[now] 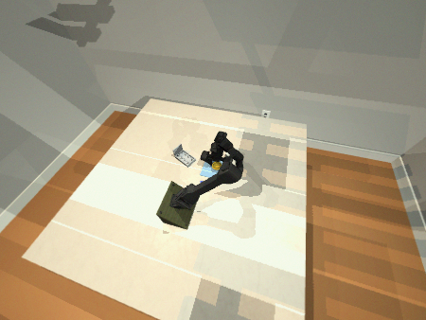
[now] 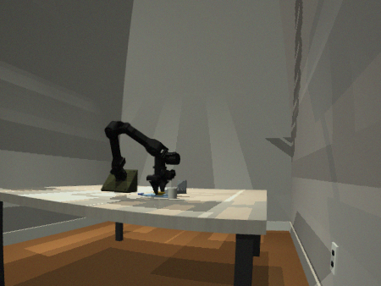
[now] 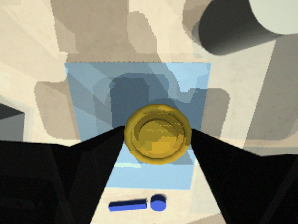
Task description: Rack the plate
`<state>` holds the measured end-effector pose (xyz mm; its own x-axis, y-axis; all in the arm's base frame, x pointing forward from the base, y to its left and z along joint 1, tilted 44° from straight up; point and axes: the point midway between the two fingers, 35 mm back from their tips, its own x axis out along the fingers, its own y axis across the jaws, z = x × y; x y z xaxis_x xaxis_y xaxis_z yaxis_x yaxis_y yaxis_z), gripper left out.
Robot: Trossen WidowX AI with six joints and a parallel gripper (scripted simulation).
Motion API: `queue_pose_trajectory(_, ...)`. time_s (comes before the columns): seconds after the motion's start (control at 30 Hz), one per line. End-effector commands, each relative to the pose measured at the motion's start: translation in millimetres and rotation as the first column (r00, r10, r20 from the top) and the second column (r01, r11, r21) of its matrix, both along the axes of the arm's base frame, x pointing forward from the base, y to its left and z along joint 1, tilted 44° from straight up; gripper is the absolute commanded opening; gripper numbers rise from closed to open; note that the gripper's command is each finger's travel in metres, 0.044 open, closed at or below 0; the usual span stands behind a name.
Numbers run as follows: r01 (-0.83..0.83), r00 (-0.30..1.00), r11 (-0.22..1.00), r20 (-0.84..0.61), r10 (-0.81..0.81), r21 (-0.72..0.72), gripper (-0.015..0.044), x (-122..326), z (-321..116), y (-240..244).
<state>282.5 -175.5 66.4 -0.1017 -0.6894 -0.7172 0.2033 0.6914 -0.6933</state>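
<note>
The yellow plate (image 3: 158, 132) (image 1: 216, 166) lies flat on a light blue mat (image 3: 90, 85) (image 1: 204, 172) on the table. My gripper (image 3: 157, 131) (image 2: 160, 190) is low over it, pointing straight down, with one finger on each side of the plate's rim. The fingers are open and close to the rim; the plate still rests on the mat. The grey dish rack (image 1: 184, 155) (image 2: 182, 186) stands on the table to the left of the mat, apart from the plate.
A grey cup (image 3: 235, 25) (image 2: 172, 193) stands just beyond the mat. A blue spoon (image 3: 135, 204) lies at the mat's near edge. The arm's dark green base wedge (image 1: 175, 210) (image 2: 120, 182) sits on the near side of the mat.
</note>
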Motion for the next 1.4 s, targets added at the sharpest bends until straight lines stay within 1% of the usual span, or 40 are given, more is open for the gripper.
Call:
queue_pose_trajectory(0.0, -0.003, 1.000, 1.000, -0.009, 0.003, -0.003, 0.0295, 0, -1, -1)
queue_pose_trajectory(0.13, -0.003, 1.000, 1.000, -0.009, 0.003, -0.003, 0.0269, 0, -1, -1)
queue_pose_trajectory(0.23, -0.004, 1.000, 1.000, -0.008, 0.004, -0.002, 0.0190, 1, 1, 2)
queue_pose_trajectory(0.47, -0.012, 1.000, 1.000, -0.002, 0.012, 0.008, 0.0006, 13, 23, 25)
queue_pose_trajectory(0.5, -0.013, 1.000, 1.000, -0.002, 0.013, 0.009, 0.0000, 14, 26, 28)
queue_pose_trajectory(1.37, -0.035, 0.999, 0.999, 0.005, 0.035, 0.010, 0.0000, 34, 106, 107)
